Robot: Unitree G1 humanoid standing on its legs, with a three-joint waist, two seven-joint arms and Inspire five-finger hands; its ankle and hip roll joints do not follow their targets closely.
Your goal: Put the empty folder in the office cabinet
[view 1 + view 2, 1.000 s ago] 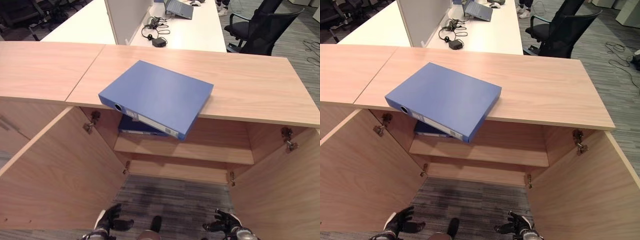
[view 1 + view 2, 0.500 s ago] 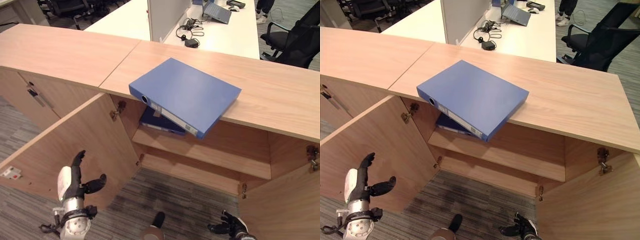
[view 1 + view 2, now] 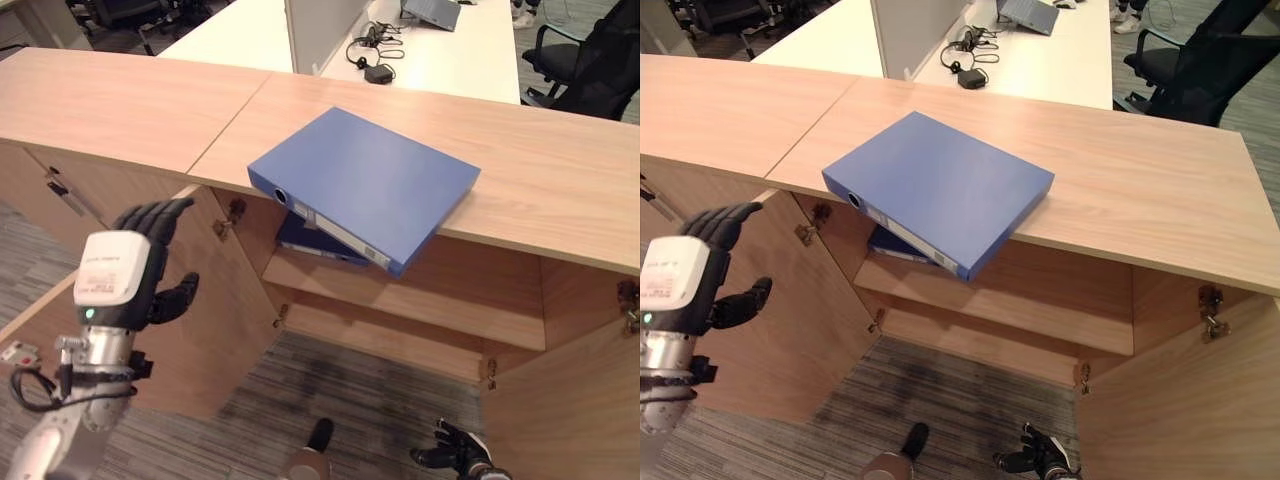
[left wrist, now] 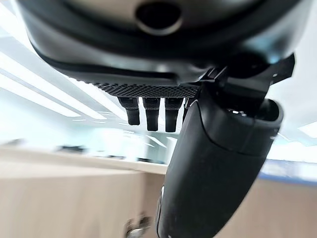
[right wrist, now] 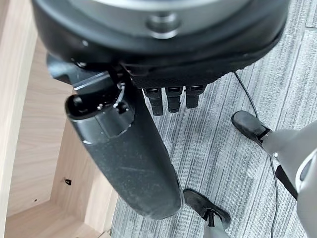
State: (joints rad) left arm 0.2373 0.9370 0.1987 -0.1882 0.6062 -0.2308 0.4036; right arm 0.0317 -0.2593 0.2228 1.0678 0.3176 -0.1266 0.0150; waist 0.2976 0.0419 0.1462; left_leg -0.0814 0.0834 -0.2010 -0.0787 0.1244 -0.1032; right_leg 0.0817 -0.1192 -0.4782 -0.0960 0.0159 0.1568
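**Folder resting on the cabinet top, both hands empty**

Folder [image 3: 365, 185], blue, lies flat on the wooden top [image 3: 560, 180] of the office cabinet, turned at an angle, its near corner and spine jutting out past the front edge above the open compartment. Inside, on the shelf [image 3: 400, 300], a second blue folder [image 3: 310, 240] lies directly beneath the overhanging one. Both cabinet doors stand open, the left door [image 3: 215, 320] and the right door [image 3: 1180, 400] swung toward the near side. The left hand [image 3: 125, 275] is raised at the near left, in front of the left door, fingers spread and relaxed, holding nothing and well apart from the folder. The right hand [image 3: 455, 462] hangs low at the near right above the grey carpet [image 3: 370, 400], fingers loosely apart, empty.
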